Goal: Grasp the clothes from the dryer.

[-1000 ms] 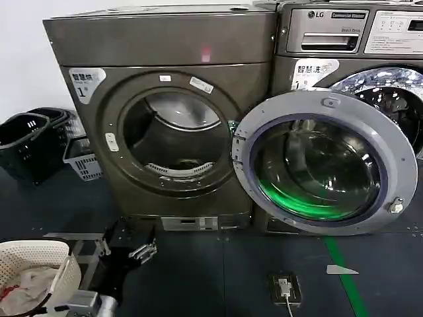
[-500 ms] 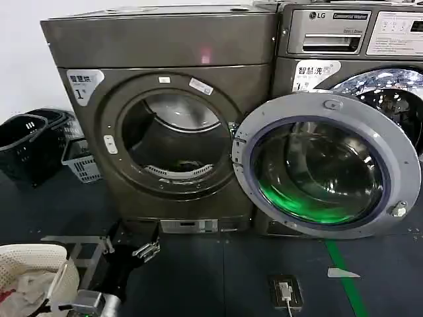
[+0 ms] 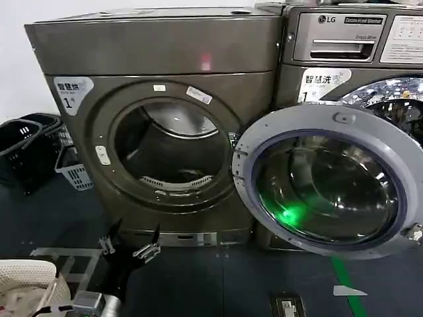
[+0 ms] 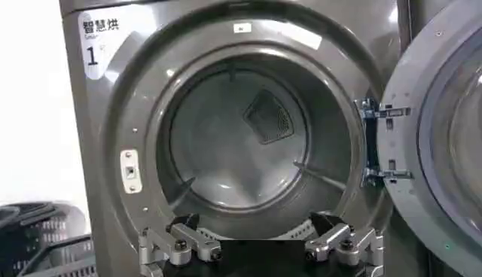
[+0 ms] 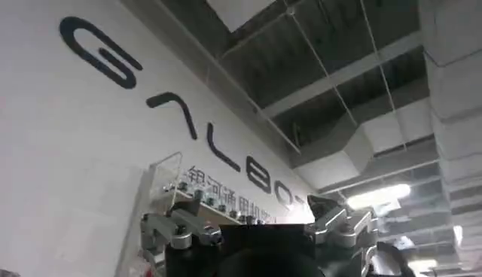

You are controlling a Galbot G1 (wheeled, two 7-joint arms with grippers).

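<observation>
The dryer point(image 3: 158, 46) stands in front of me, bronze-grey, with a white sticker marked "1" by its round porthole point(image 3: 172, 148). Its door point(image 3: 248, 142) hangs open to the right. My left gripper point(image 3: 130, 239) is low in front of the machine, below the porthole, open with nothing between its fingers. In the left wrist view the left gripper point(image 4: 257, 226) faces straight into the drum point(image 4: 237, 143), whose back wall looks bare. The clothes are hidden; the drum's floor lies behind the porthole's lip. My right gripper point(image 5: 256, 218) is open and empty, pointing up at a wall and ceiling.
An LG machine point(image 3: 344, 39) stands to the right, partly behind the open door. Black baskets point(image 3: 20, 142) and a grey one point(image 3: 73, 173) sit at the left. A white basket point(image 3: 26, 274) is at my lower left. A floor socket point(image 3: 285, 307) and green line point(image 3: 347, 277) mark the floor.
The dryer and its open door have grown larger in the head view, so I am closer. The left gripper has stayed open in front of the machine's base.
</observation>
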